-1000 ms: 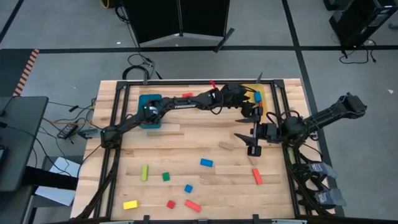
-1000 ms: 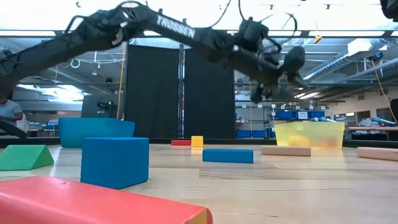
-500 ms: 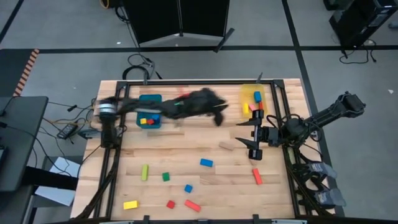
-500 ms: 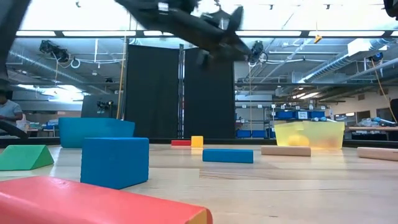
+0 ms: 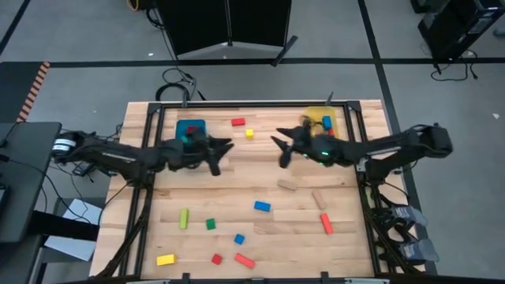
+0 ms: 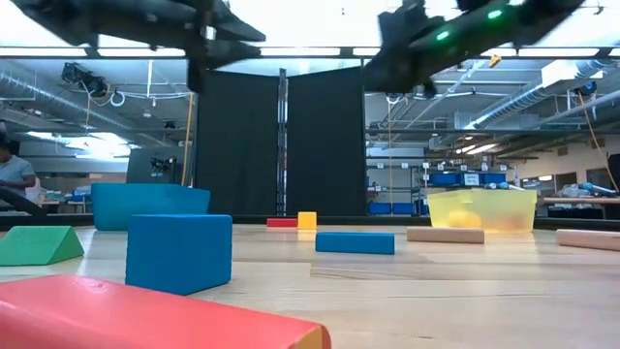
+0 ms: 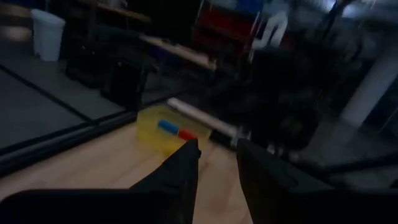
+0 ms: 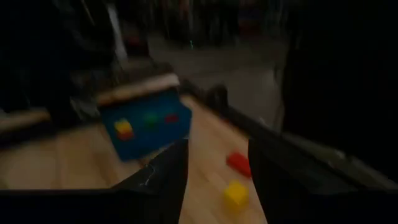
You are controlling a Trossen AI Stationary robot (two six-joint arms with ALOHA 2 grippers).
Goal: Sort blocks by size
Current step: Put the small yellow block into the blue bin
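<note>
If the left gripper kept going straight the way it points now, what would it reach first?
Probably the right gripper, which faces it across the table's middle. The left gripper points right, fingers apart and empty, with only bare tabletop between them. Heights are hard to compare, so it might pass toward the yellow bin instead.

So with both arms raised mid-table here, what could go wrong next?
1. The left gripper and right gripper point at each other across a small gap, so they might collide.
2. Neither holds a block, and many blocks, like the blue bar, remain unsorted.
3. The plain wood bar lies near the right arm's path and could get knocked.
</note>
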